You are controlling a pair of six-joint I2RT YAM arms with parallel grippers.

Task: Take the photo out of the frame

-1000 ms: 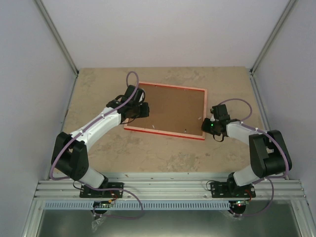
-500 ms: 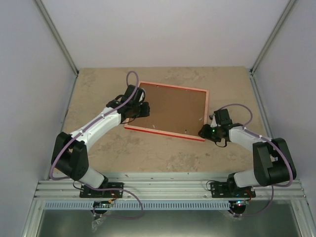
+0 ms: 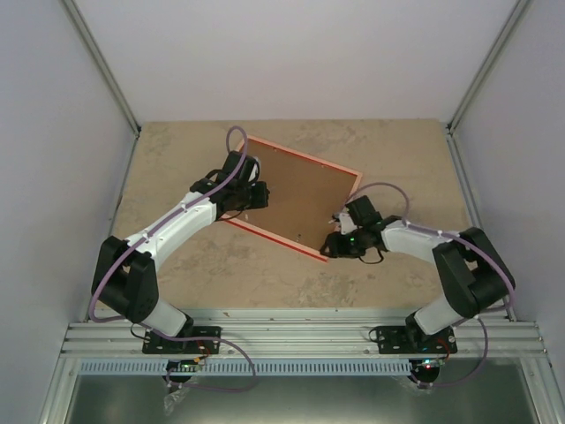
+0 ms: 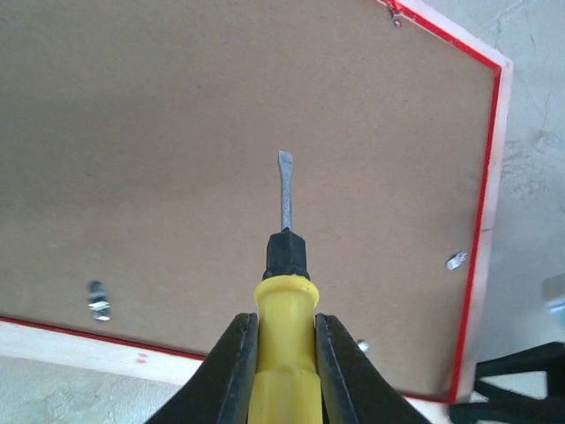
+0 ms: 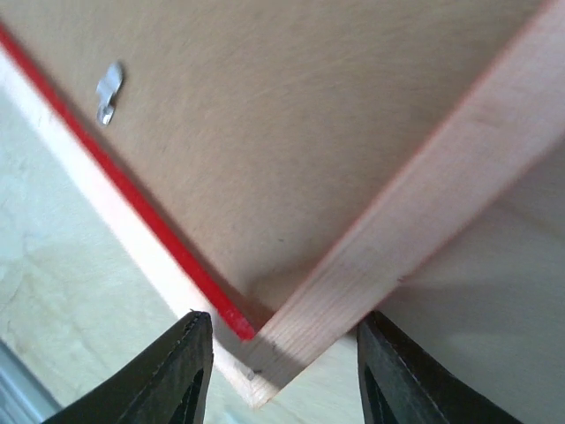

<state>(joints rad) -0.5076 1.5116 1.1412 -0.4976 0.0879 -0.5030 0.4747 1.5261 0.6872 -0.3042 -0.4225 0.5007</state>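
The red frame [image 3: 296,190] lies face down and skewed on the table, its brown backing board [image 4: 177,132] up. The photo is hidden under the board. My left gripper [image 3: 254,196] is over the frame's left part, shut on a yellow-handled screwdriver [image 4: 285,336]. Its flat blade [image 4: 283,190] points over the board, and I cannot tell whether it touches. My right gripper [image 3: 334,243] is open at the frame's near right corner [image 5: 265,371]. The corner sits between the fingers [image 5: 190,371], which push it along.
Small metal tabs [image 4: 99,300] [image 4: 455,261] [image 5: 109,91] hold the board along the frame's rim. The frame lies on a beige speckled table [image 3: 177,159] with grey walls on three sides. The arm bases stand at the near edge.
The right gripper swept left and nearer with the frame's near right corner. The frame turned clockwise and now lies skewed. The left gripper has barely moved.
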